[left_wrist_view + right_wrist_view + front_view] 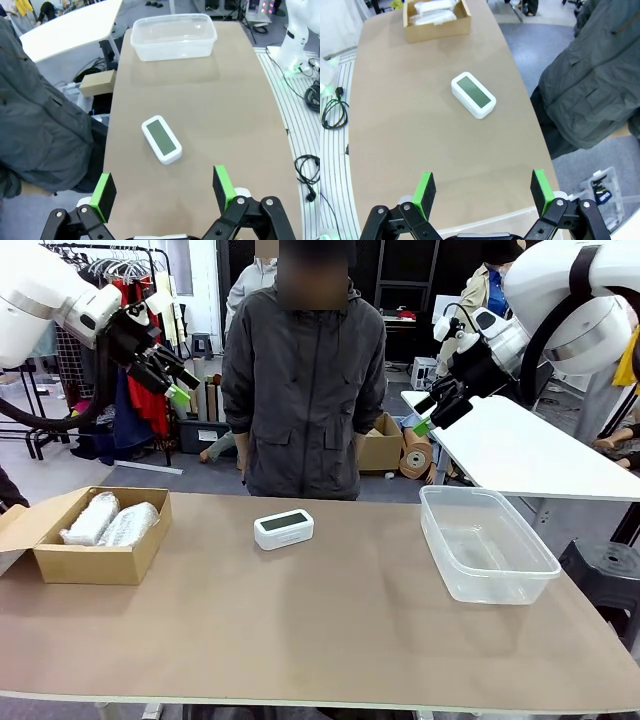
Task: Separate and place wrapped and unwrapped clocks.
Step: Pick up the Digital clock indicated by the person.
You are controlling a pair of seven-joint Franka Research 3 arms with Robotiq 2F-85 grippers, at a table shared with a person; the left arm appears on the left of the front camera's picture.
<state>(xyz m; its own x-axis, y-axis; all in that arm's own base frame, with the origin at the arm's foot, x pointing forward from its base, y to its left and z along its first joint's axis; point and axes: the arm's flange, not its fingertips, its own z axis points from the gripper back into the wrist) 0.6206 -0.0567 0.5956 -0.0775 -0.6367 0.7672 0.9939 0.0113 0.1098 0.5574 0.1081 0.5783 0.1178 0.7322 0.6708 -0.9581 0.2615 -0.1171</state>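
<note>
A bare white clock (pixel 283 528) with a grey-green screen lies on the brown table near the far edge, in front of a person in a grey jacket. The same unwrapped clock (pixel 161 139) shows beyond my left fingers, and again as the clock (pixel 473 95) in the right wrist view. Two wrapped clocks (pixel 110 519) in crinkly clear plastic lie side by side in a cardboard box (pixel 95 562) at the table's left. My left gripper (pixel 181 380) hangs open, high above the box. My right gripper (pixel 432 411) is open too, raised above the table's right side.
An empty clear plastic tub (pixel 484 543) stands at the table's right; the tub (pixel 173 36) also appears at the top of the left wrist view. The person (pixel 303 380) stands at the far edge, hands down. A white table (pixel 520 450) stands behind on the right.
</note>
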